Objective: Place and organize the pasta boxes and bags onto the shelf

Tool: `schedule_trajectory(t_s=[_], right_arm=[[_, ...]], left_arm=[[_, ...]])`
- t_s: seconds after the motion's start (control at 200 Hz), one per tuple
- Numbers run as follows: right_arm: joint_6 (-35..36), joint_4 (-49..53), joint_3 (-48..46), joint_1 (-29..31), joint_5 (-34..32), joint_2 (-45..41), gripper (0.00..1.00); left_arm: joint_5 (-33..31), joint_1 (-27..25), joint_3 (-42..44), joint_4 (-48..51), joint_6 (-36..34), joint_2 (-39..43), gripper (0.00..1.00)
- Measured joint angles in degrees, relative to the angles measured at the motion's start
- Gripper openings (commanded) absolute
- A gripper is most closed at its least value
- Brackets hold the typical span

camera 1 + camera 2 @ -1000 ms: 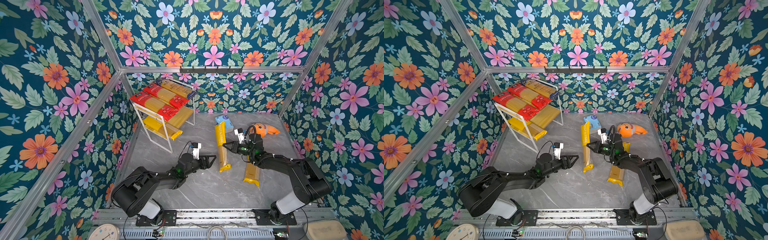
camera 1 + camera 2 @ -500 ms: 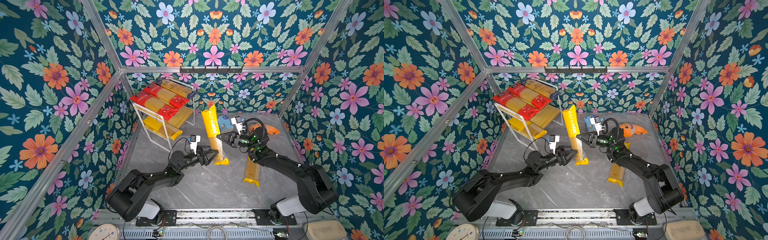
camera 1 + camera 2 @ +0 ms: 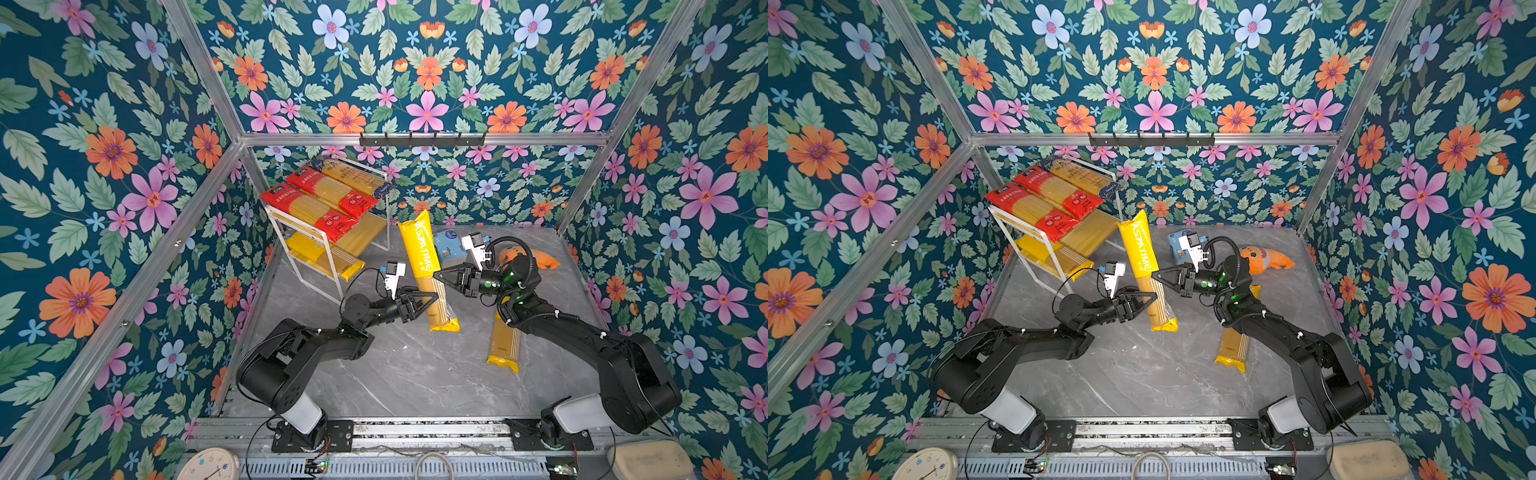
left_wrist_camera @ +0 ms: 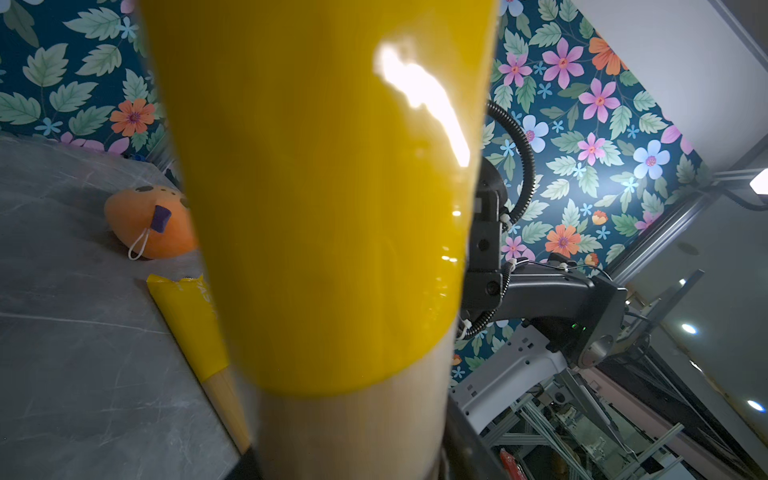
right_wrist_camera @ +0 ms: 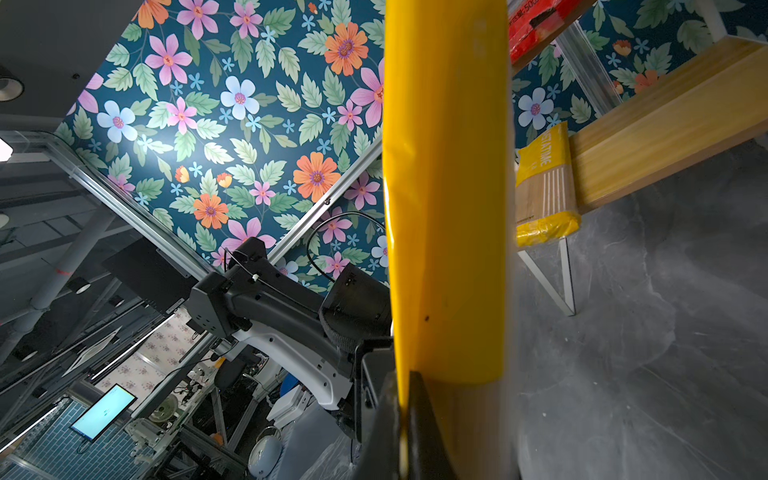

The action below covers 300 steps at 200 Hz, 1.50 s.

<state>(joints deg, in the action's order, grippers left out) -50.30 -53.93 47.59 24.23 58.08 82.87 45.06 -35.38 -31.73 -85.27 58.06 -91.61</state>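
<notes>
The yellow PASTATIME pack (image 3: pixel 419 257), which was already held up off the table (image 3: pixel 399 374) by the right pincer a second ago, is now held at a slant in the air between the two arms, its printed end leaning toward the shelf (image 3: pixel 365 235). The right pincer (image 3: pixel 438 276) is staying pressed together on one long edge of the pack, as the right wrist view shows. The left pincer (image 3: pixel 428 300), spread wide and empty a moment ago, is now pinching the pack's clear noodle window, its fingers lying against both sides in the left wrist view. Both arms are therefore holding the same pack, which reads as a hand-over toward the arm nearer the shelf.

Four packs are already sitting on the shelf:
- Two red packs (image 3: pixel 309 208) and a dark blue-and-gold pack (image 3: pixel 353 174) are lying on the top board.
- A yellow pack (image 3: pixel 328 259) is lying on the lower board.

Another yellow pack (image 3: pixel 505 336) is waiting flat on the table under the right arm. Judging from this, the right pincer is the one due to let go, and the lower board is offering free room beside its single pack.
</notes>
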Motion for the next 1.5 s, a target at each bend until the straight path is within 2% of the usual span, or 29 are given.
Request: schedule_trajectory(t_s=[0.11, 0.21, 0.305, 0.4, 0.475, 0.64, 0.745, 0.88, 1.05, 1.225, 1.395, 1.5], right_arm=[[0.1, 1.9, 0.5, 0.1, -1.0, 0.0, 0.0], [0.7, 3.6, 0.7, 0.1, -2.3, -0.1, 0.07], [0.9, 4.9, 0.3, 0.0, -4.4, -0.8, 0.2], [1.1, 4.7, -1.4, 0.0, -7.8, -2.3, 0.38], [1.8, 5.2, -3.7, 0.0, -9.7, -3.3, 0.48], [3.3, 6.9, -9.4, -0.1, -15.8, -5.7, 0.63], [3.6, 7.3, -13.2, 0.0, -19.0, -6.8, 0.69], [2.5, 7.4, -17.0, 1.0, -24.6, -7.4, 0.72], [2.6, 7.7, -17.5, 5.7, -31.5, -6.6, 0.71], [2.4, 7.5, -15.0, 8.9, -39.1, -1.9, 0.7], [2.0, 5.4, -11.0, 10.8, -41.8, 1.8, 0.68], [1.2, 3.3, -9.3, 11.6, -42.0, 3.6, 0.66]], left_arm=[[0.0, 0.4, 0.3, 0.0, 0.2, 0.4, 0.34], [-0.5, 0.5, 0.3, 0.9, 0.2, 0.7, 0.31], [-1.3, 0.5, 0.1, 2.2, 0.3, 0.8, 0.26], [-3.3, 0.6, 0.0, 4.2, 0.5, 0.7, 0.25], [-5.2, 0.6, 0.0, 5.5, 0.9, 0.7, 0.24], [-12.2, 0.6, 1.2, 6.1, 2.7, 0.7, 0.24], [-18.7, 0.7, 1.9, 7.0, 4.3, 0.9, 0.25], [-27.1, 0.7, 1.9, 8.7, 6.7, 1.2, 0.25], [-36.0, 0.0, 1.4, 9.4, 10.7, 0.7, 0.26], [-39.2, -1.1, 0.6, 9.4, 12.7, 0.7, 0.26], [-43.4, -1.7, 0.5, 10.3, 13.7, 1.7, 0.26], [-43.5, -2.3, 0.5, 11.1, 13.7, 2.1, 0.26]])
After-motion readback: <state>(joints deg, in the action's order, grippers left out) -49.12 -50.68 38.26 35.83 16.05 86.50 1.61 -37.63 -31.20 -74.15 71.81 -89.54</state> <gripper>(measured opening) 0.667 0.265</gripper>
